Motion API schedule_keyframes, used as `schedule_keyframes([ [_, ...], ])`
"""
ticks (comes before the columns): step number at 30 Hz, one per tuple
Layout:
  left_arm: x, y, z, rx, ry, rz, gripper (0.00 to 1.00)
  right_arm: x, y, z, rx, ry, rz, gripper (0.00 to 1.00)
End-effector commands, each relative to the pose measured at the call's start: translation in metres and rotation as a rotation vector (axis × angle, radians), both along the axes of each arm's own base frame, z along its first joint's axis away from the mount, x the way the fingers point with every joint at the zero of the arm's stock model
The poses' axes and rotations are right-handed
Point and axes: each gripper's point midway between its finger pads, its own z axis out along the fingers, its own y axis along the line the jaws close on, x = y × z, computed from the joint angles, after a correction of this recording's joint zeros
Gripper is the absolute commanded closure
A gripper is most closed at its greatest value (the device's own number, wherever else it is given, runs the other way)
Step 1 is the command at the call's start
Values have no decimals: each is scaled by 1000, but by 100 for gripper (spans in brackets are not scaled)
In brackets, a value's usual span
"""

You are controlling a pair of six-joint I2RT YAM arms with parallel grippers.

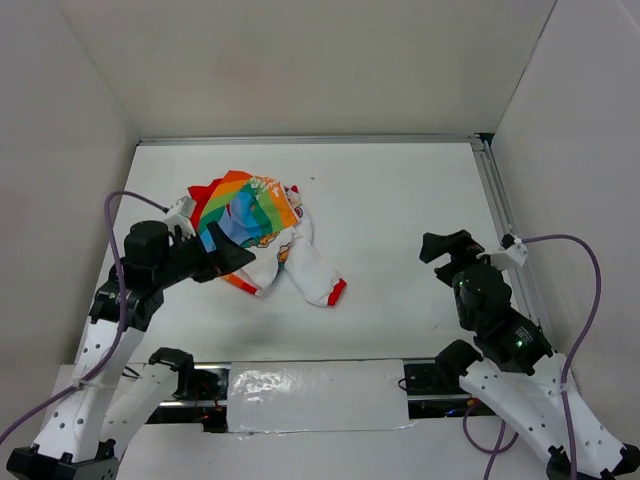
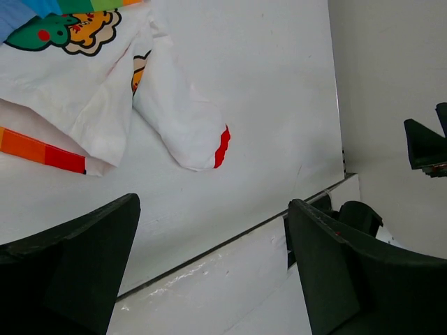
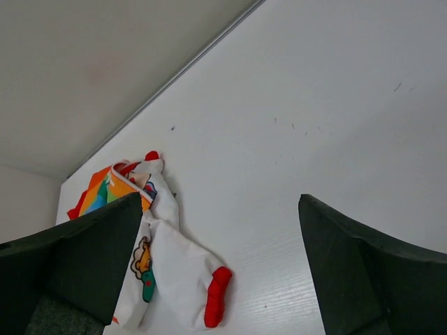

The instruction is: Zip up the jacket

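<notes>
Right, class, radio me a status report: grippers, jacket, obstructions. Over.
Left gripper open, empty, beside jacket. Right gripper open, empty, well apart. Jacket crumpled on the table, zip not visible. Nothing in the way.

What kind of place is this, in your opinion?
Probably a lab robot test cell: white table boxed by plain walls, left arm and right arm mounted at its edge, a jacket lying on it.

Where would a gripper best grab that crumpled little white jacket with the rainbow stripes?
Probably the white sleeve ending in the red cuff. It sticks out flat from the bunched jacket toward the bare middle of the table, so a pinch from above, approaching from the right, should meet only the sleeve and not the heap.
</notes>
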Motion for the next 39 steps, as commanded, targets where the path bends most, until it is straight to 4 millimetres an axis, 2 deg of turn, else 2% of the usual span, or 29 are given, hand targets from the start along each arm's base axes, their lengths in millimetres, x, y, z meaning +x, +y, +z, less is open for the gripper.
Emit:
schedule_keyframes([
  [1,1,7,27,-16,-40,65,1,-2,-18,9,57,-7,-124,1],
  [2,1,8,33,-17,-40,74,1,0,-16,3,45,19,-123,0],
  [4,-1,10,26,2,18,91,1,2,-11,4,-10,43,-84,0],
  [5,0,11,28,3,24,95,1,2,-13,-7,-12,93,-114,0],
  [8,2,12,23,7,50,109,1,8,-5,-4,-28,111,-88,0],
  [14,15,12,-1,9,134,150,1,20,18,-14,-57,143,5,0],
  [16,22,9,-15,20,187,144,1,24,41,-27,-101,169,124,0],
  [18,31,10,-31,33,236,163,1,31,63,-28,-101,156,211,0],
  [19,34,10,-41,41,261,169,1,37,74,-42,-122,203,236,0],
  [21,44,9,-60,59,318,181,1,46,95,-43,-126,218,304,0],
  [22,47,9,-69,68,343,190,1,53,110,-61,-153,281,331,0],
  [23,49,12,-77,76,377,210,1,56,119,-68,-173,308,358,0],
  [24,53,15,-94,94,449,239,1,64,132,-82,-203,367,371,0],
  [25,57,19,-99,100,472,258,1,65,143,-91,-235,393,402,0],
  [26,58,22,-113,112,538,276,1,68,150,-97,-257,417,414,0],
  [27,62,29,-117,119,557,310,1,75,163,-111,-293,465,430,0],
  [28,63,34,-123,133,580,343,1,73,176,-119,-336,483,479,0],
  [29,60,39,-132,147,636,383,1,77,187,-117,-340,482,497,0],
  [30,61,49,-137,158,656,432,1,78,196,-138,-378,532,520,0],
  [31,60,54,-140,156,681,459,1,75,209,-146,-388,550,574,0],
  [32,59,59,-145,150,708,488,1,76,221,-145,-388,544,601,0],
  [33,61,69,-147,130,721,526,1,73,228,-162,-406,586,626,0],
  [34,62,72,-148,111,729,537,1,70,239,-167,-400,594,668,0],
  [35,64,76,-150,99,735,551,1,66,245,-182,-408,629,690,0],
  [36,70,89,-149,77,734,600,1,62,251,-187,-409,640,716,0],
  [39,87,101,-150,70,713,625,1,55,263,-205,-421,688,754,0],
])
